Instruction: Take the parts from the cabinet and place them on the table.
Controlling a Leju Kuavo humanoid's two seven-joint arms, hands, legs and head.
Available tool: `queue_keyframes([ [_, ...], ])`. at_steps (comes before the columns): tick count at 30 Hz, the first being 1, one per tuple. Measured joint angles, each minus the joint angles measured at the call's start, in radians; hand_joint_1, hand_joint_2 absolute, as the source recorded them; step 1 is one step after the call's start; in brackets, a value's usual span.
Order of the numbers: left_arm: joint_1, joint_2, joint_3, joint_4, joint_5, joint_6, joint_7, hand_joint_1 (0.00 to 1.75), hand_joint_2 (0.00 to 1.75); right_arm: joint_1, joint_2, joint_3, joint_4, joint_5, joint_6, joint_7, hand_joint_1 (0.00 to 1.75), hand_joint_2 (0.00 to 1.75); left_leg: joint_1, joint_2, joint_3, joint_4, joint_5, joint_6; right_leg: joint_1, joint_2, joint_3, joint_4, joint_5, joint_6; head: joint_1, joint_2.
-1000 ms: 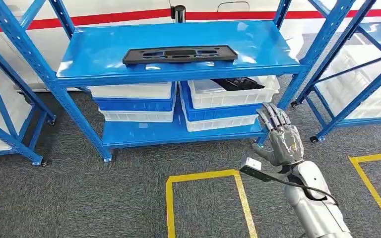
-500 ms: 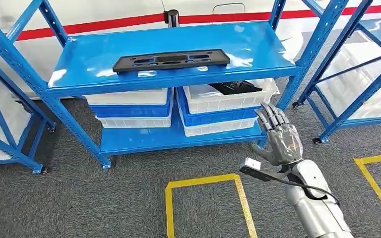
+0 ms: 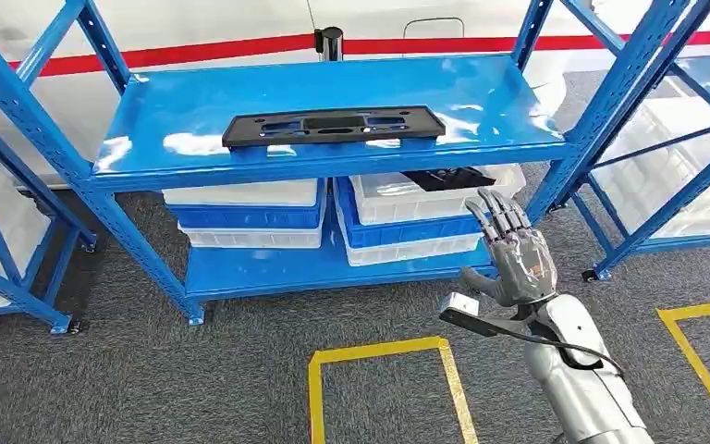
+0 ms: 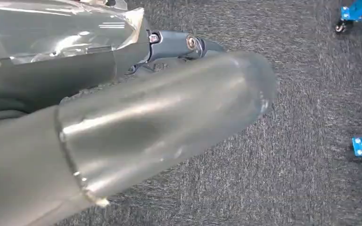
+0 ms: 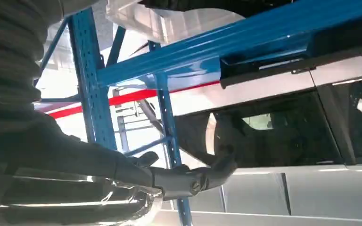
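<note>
Black and flat, the long moulded plastic panel with cut-outs [image 3: 333, 127] lies on the top deck of the blue steel shelving unit [image 3: 194, 102], near the deck's front edge. Its long axis runs across the shelf, side to side in the head view, one end pointing toward the left upright and the other toward the right. A second dark part [image 3: 444, 178] sits in the upper white plastic bin [image 3: 397, 199] on the lower right of the unit, mostly hidden under the deck.

In the head view the right hand [image 3: 516, 252] is raised in front of the lower right bins, fingers [image 3: 495, 215] spread apart and pointing up, holding nothing and touching nothing. The right wrist view looks past the thumb at the front edge and top of the blue deck and a red barrier belt with a white vehicle behind, which the head view sees from above.

The left hand [image 4: 75, 61] appears in the left wrist view over grey carpet [image 4: 311, 94]; whether its fingers are apart or together cannot be told.
</note>
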Motion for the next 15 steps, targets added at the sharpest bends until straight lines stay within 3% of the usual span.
queue_keyframes([
  [1,0.001,-0.001,0.0,0.0,0.0,0.0,0.0,0.0,0.0,0.003,0.0,0.0,0.0,0.0,0.0,0.0,0.0,1.75,-0.001,-0.001,0.002,0.0,-0.003,-0.001,-0.001,0.0,-0.023,0.021,0.002,0.002,-0.001,0.0],
  [2,0.002,-0.002,0.001,0.0,0.0,0.0,0.0,0.0,0.0,0.007,0.0,0.0,0.0,0.0,0.0,0.0,0.0,1.75,-0.001,-0.001,0.007,0.0,-0.008,-0.003,-0.001,-0.001,-0.025,0.0,0.019,0.005,-0.001,0.0],
  [3,0.003,-0.003,0.001,0.0,-0.002,0.0,0.0,0.0,0.0,0.008,0.0,0.0,0.0,-0.002,0.0,0.0,0.0,1.75,0.0,-0.002,0.014,0.001,-0.013,-0.006,-0.002,-0.001,-0.005,-0.064,0.057,0.018,-0.001,0.0],
  [5,0.003,-0.005,0.001,0.0,-0.003,0.0,0.0,0.0,0.0,0.008,0.0,0.0,0.0,-0.003,-0.001,0.0,0.0,1.75,0.002,-0.003,0.034,0.001,-0.027,-0.016,-0.007,-0.007,0.074,-0.259,0.159,0.039,0.0,0.0],
  [6,0.002,-0.003,0.002,0.0,-0.003,0.0,0.0,0.0,0.0,0.009,0.0,0.0,0.001,-0.003,-0.001,0.0,0.0,1.75,-0.003,-0.003,0.042,0.005,-0.035,-0.023,-0.003,-0.012,0.079,-0.294,0.161,0.029,0.001,0.0],
  [7,0.001,-0.002,0.005,0.0,-0.003,0.001,0.0,0.0,0.0,0.008,0.0,0.001,0.001,-0.003,-0.001,0.0,0.0,1.75,-0.006,-0.003,0.04,0.004,-0.041,-0.03,0.002,-0.015,0.082,-0.294,0.128,-0.003,0.003,0.0],
  [8,0.001,-0.002,0.007,0.0,-0.003,0.002,0.0,0.0,0.0,0.008,0.0,0.0,0.001,-0.003,-0.001,0.0,0.0,1.75,-0.007,0.0,0.037,0.002,-0.048,-0.036,0.001,-0.012,0.096,-0.294,0.153,-0.005,0.0,0.0],
  [9,0.001,-0.002,0.008,0.0,-0.004,0.003,0.0,0.0,0.0,0.01,0.0,0.0,0.001,-0.004,-0.001,0.0,0.0,1.75,-0.006,0.0,0.042,0.018,-0.045,-0.039,-0.002,-0.01,0.085,-0.295,0.155,-0.016,-0.001,0.0],
  [11,0.0,-0.002,0.01,0.0,-0.004,0.005,0.001,0.0,0.0,0.009,0.003,0.0,0.001,-0.002,-0.001,0.0,0.0,1.75,0.002,0.001,0.044,0.029,-0.061,-0.05,-0.009,-0.007,0.111,-0.294,0.155,-0.028,0.0,0.0],
  [13,-0.002,-0.003,0.01,0.0,-0.006,0.005,0.0,0.0,0.0,0.004,0.004,0.0,0.001,-0.002,-0.001,0.0,0.0,1.75,0.005,0.001,-0.011,0.133,-0.102,-0.063,-0.008,-0.007,0.118,-0.294,0.148,-0.038,-0.005,0.0],
  [15,0.002,-0.003,0.01,0.0,-0.007,0.005,0.0,0.0,0.0,0.005,0.006,0.001,0.002,-0.001,-0.001,0.0,0.0,1.75,0.008,0.001,-0.111,0.286,-0.161,-0.073,-0.006,-0.007,0.122,-0.294,0.14,-0.047,-0.006,0.0],
])
